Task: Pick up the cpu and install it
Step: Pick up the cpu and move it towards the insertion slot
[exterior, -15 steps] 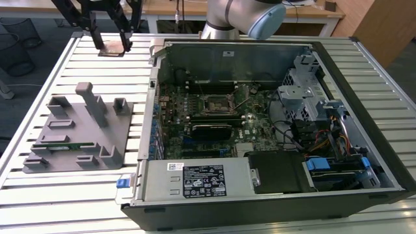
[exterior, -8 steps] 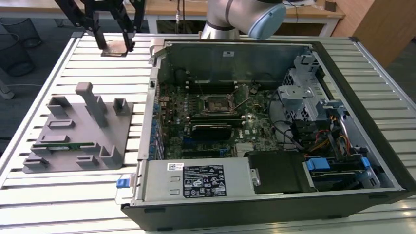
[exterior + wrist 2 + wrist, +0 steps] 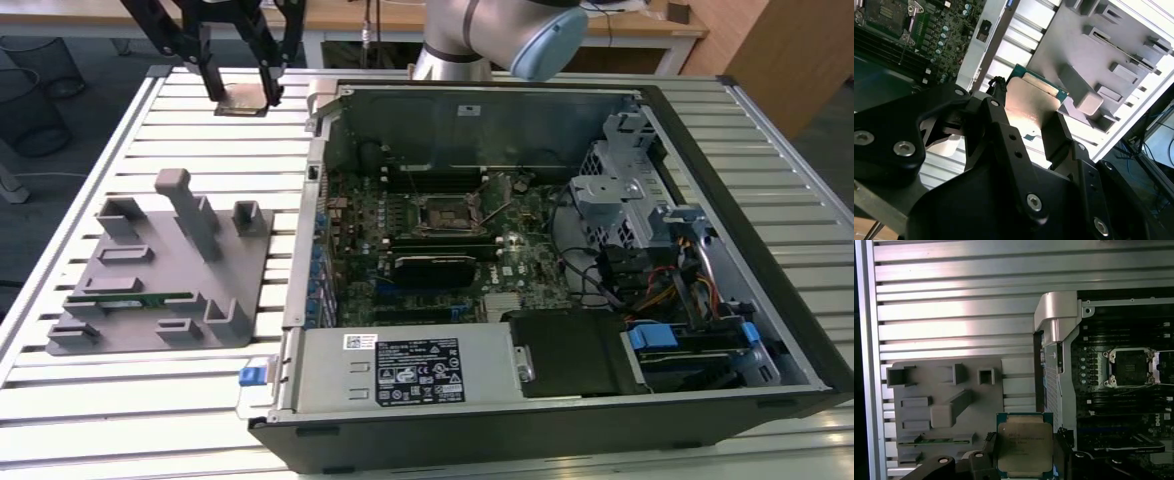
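The end effector (image 3: 243, 97) points straight down, its two black fingers (image 3: 214, 88) clamped on opposite edges of the cpu (image 3: 246, 104). Well to its side, toward the exterior view's right, sits the arm's silver, blue-capped joint (image 3: 501, 35).

A big silver table (image 3: 147, 400) of long metal strips fills most of the frame, with bright light on it at the bottom. The upper left shows dark floor (image 3: 100, 65) and a black wire basket (image 3: 34, 115). A wooden desk (image 3: 641, 25) runs along the top.
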Tool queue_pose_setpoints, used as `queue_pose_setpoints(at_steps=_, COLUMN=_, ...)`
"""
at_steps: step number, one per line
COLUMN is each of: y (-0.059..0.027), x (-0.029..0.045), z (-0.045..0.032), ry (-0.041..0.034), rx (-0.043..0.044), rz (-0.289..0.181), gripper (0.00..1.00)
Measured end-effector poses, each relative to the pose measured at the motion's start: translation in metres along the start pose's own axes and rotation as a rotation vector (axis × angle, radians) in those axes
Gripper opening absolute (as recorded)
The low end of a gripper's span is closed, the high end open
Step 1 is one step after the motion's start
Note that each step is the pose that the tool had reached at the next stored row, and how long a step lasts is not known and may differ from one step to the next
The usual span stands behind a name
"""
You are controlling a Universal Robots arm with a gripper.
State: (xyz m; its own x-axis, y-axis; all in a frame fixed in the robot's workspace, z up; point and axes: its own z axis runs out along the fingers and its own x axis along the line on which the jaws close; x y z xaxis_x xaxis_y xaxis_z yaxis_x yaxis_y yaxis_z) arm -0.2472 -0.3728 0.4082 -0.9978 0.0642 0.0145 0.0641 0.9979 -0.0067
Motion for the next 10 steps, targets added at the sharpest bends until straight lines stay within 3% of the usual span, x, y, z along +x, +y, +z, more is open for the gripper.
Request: queue_pose_setpoints(at_steps=10, y=0.0006, x=-0.0085, z=-0.0001, ry=0.0000, rx=-0.0001, rz=0.000, gripper=0.53)
